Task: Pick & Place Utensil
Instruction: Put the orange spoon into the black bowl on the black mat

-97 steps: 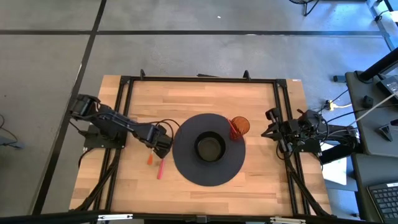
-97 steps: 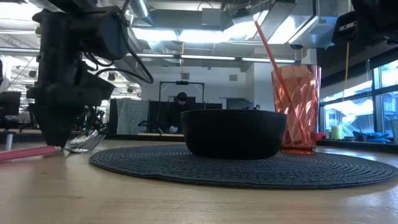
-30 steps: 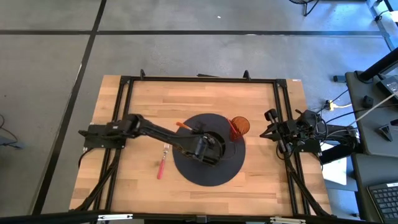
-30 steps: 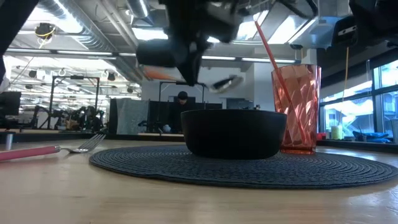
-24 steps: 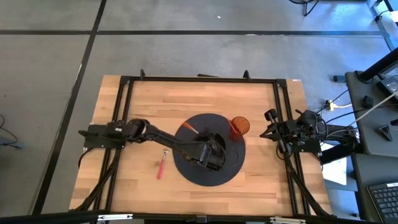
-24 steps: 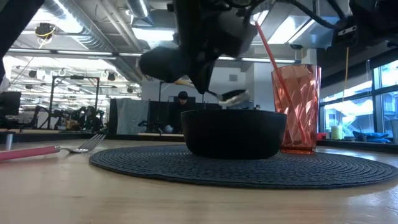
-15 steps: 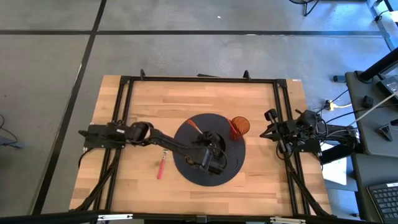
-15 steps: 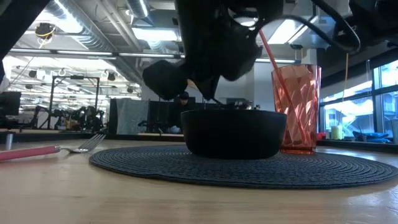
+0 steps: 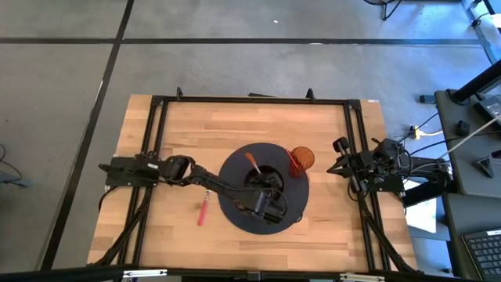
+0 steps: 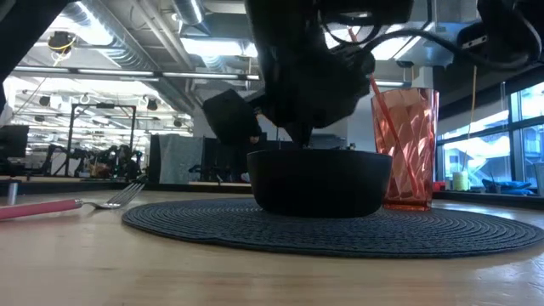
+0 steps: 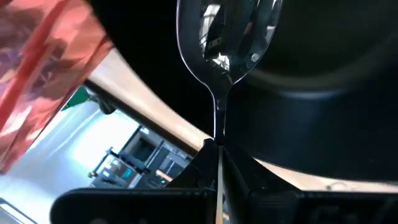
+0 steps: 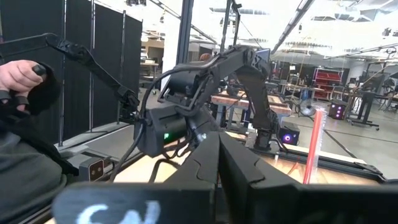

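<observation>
Over the black bowl point(image 9: 264, 185) at the middle of the round dark mat point(image 9: 235, 215), the left gripper point(image 9: 270, 205) has come down from its higher, tilted pose of a second ago and now hangs low above the rim, its jaws pinching the thin neck of a spoon point(image 11: 227, 43). In the left wrist view the spoon's shiny head points into the dark hollow of the bowl, while in the high view its orange handle point(image 9: 251, 162) slants up and back across the bowl toward the far side of the mat. A second ago the spoon was carried level and clear above the bowl; in the low view its head is now hidden behind the bowl's wall point(image 10: 319, 183), so it seems to have dipped inside, though whether it touches the bottom cannot be told. That suggests the placing step is nearly done and what is left is to let go and lift away. A pink-handled fork point(image 9: 203, 206) lies on the bare worktop point(image 9: 180, 133) just left of the mat, untouched, and may be the next thing to move. A red tumbler point(image 9: 300, 160) with a straw stands on the mat's right edge, close beside the bowl. The right gripper point(image 12: 217, 163) waits at the right edge of the worktop, jaws pressed together and empty.
</observation>
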Motion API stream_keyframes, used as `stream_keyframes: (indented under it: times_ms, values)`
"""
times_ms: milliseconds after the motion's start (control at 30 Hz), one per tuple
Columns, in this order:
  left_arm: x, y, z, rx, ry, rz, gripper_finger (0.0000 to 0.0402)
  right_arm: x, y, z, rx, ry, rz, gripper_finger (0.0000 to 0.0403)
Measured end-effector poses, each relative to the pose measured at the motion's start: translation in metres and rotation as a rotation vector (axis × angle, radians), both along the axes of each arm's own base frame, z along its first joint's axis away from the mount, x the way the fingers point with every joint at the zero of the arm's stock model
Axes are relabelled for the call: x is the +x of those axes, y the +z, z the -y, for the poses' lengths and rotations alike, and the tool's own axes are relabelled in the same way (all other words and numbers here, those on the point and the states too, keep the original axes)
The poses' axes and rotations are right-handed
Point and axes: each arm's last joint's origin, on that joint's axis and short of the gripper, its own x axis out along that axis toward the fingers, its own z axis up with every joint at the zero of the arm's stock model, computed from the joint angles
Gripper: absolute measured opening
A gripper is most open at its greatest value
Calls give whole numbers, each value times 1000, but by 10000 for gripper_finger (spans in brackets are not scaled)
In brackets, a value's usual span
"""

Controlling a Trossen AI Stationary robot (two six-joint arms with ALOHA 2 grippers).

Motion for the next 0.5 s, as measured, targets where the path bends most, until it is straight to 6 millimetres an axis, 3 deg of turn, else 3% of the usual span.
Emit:
stream_keyframes:
  times_ms: [300,500]
  values:
    - [2,-12,0,7,-12,-48,3,0,-1,0,0,0,-7,10]
    - [1,-14,1,-95,-9,-84,3,0,-1,0,0,0,-7,10]
